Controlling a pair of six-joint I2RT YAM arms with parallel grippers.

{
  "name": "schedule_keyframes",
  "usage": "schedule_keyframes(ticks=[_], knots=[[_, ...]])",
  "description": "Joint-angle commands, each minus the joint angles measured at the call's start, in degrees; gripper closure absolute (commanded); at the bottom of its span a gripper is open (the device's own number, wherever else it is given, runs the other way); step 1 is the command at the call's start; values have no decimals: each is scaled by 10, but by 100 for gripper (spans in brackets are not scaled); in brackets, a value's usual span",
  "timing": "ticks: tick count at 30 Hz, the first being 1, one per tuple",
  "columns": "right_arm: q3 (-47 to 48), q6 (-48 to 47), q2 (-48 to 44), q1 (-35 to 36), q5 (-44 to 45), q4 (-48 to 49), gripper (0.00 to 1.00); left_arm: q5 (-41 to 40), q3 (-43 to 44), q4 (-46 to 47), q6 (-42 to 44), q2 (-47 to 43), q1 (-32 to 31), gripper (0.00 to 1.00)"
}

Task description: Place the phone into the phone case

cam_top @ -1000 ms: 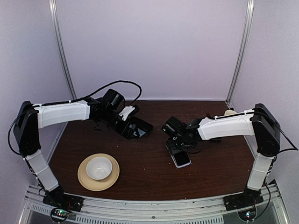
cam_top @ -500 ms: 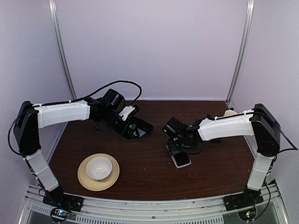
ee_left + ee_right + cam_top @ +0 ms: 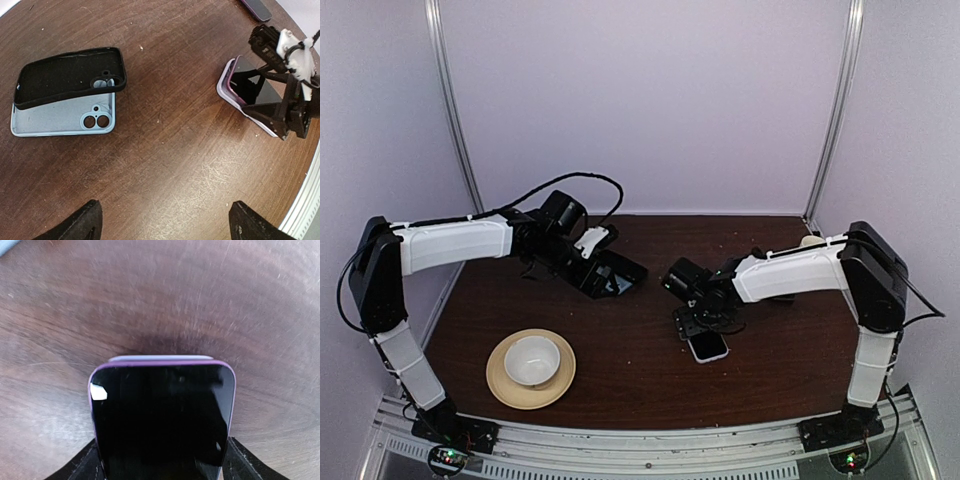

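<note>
The phone (image 3: 160, 420), a glossy dark-screened slab with a thin purple edge, lies tilted on the phone case, a pale lilac shell (image 3: 223, 92) right of the table's middle (image 3: 708, 346). My right gripper (image 3: 161, 460) straddles its far end. One finger (image 3: 85, 462) stands close against each long edge, and I cannot make out whether they press. Another case (image 3: 70, 77), a black shell with a camera cut-out, lies askew on a pale grey-blue slab (image 3: 55, 120) with two camera holes. My left gripper (image 3: 165, 210) hovers open over bare wood beside them, at the back left (image 3: 615, 272).
A white bowl (image 3: 531, 358) on a tan saucer (image 3: 500, 385) sits at the front left. Another dark slab (image 3: 257, 7) lies beyond the right gripper. A beige object (image 3: 810, 241) is at the back right corner. The table's rail (image 3: 307, 200) is close by.
My right arm has shifted slightly left and its upper link stands steeper; the phone under it stays in place. The left arm has not moved.
</note>
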Motion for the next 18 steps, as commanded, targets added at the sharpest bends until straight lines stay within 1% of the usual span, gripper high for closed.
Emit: schedule_keyframes(ticks=[1,8,12,14,18], knots=[[9,6,30,3,-23,-47,21,6,2,2,9,-4,0,8],[21,0,20,2,-24,-56,18,3,2,1,10,-5,0,8],[40,-12,3,0,-32,-79,9,3,1,0,11,-5,0,8],[47,-22,-13,-4,-47,-88,1,3,1,0,11,-5,0,8],[44,-38,-43,-18,-93,-103,1,2,2,0,12,-5,0,8]])
